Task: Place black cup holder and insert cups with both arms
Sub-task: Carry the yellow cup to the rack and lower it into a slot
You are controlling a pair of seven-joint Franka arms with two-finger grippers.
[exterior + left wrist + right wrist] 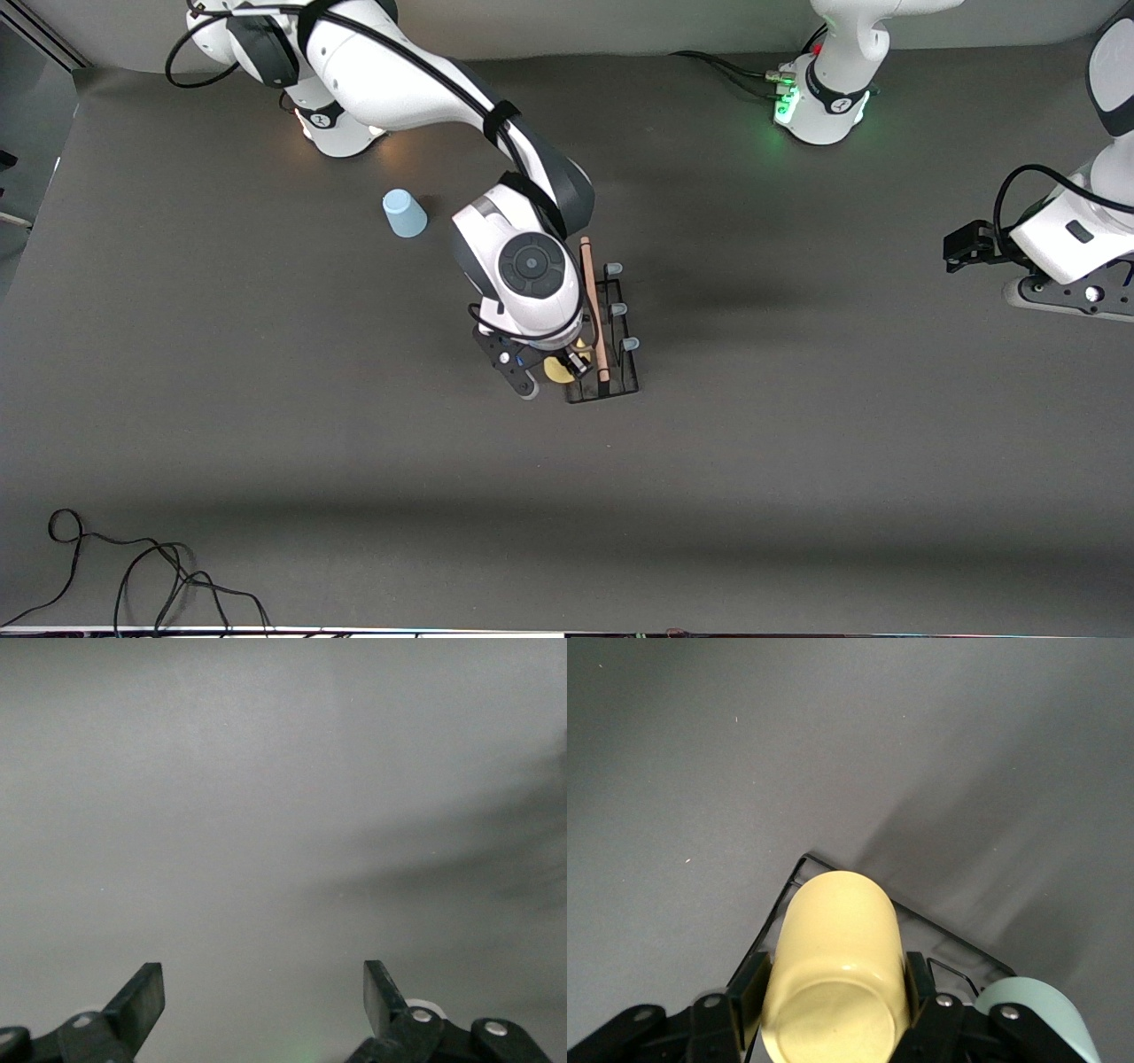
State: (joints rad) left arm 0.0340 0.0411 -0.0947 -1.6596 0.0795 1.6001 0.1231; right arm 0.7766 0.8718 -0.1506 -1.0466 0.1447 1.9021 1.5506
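Note:
The black cup holder point(611, 383) stands mid-table, its wooden handle point(594, 306) on top and pale-tipped pegs point(619, 309) along the side toward the left arm. My right gripper point(833, 988) is shut on the yellow cup point(833, 974), base toward the wrist, over the holder's wire base point(784, 895). From the front, that cup point(558, 370) shows under the right gripper point(567, 363) at the holder's nearer end. A mint green cup point(1036, 1023) sits beside it. The light blue cup point(404, 213) stands upside down on the table toward the right arm's base. My left gripper point(264, 992) is open and empty.
The left arm point(1063, 235) waits at its own end of the table. Cables point(133, 567) lie at the table's nearest edge, toward the right arm's end. Both robot bases point(824, 106) stand along the edge farthest from the front camera.

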